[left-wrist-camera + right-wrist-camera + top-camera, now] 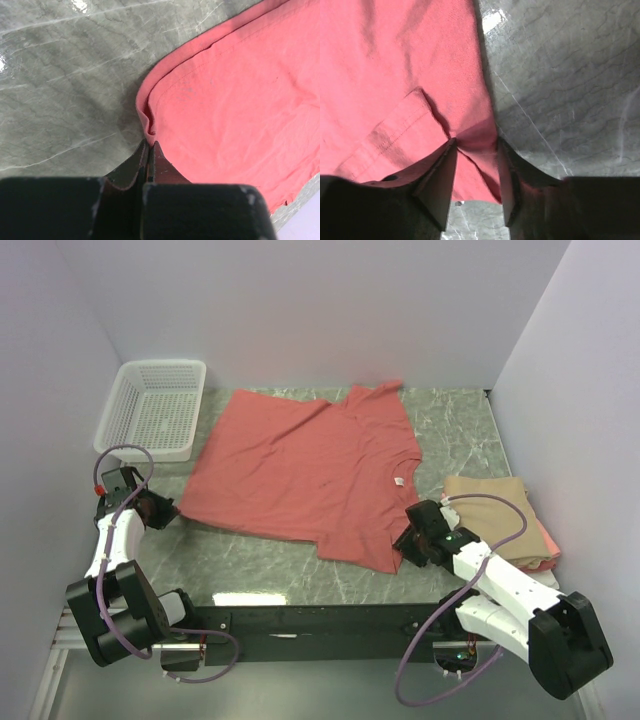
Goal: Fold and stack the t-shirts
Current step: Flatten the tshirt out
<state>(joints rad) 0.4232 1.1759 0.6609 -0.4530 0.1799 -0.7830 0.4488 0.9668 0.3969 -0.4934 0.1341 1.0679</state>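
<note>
A: Where does the salmon-red shirt lie?

B: It is spread out on the green marbled tabletop and turned sideways. Its collar, with a small pale tag, points right and its hem points left. One sleeve sticks out on its far side, the other on its near side. The cloth is wrinkled, most of all toward its far left.

A: And the left claw?

B: It sits at the shirt's near left corner. In the left wrist view its fingers are pressed together. The rounded corner of the hem puckers right at their tips, so the claw is clenched on the shirt's edge there.

A: What about the right claw?

B: That one is at the shirt's near right, by the near sleeve. It is released, with the jaws standing apart. A strip of red cloth lies in the gap between them, creased toward one fingertip. The sleeve's stitched hem shows just to one side of the fingers. The shirt's edge runs just past the other side, with bare tabletop beyond it.

A: What else is around the shirt?

B: A white mesh basket stands just beside its far left corner; I cannot tell whether they touch. Just right of the collar a folded tan shirt rests on a folded pink shirt, of which only the edge shows. A narrow strip of tabletop separates that stack from the red shirt.
</note>
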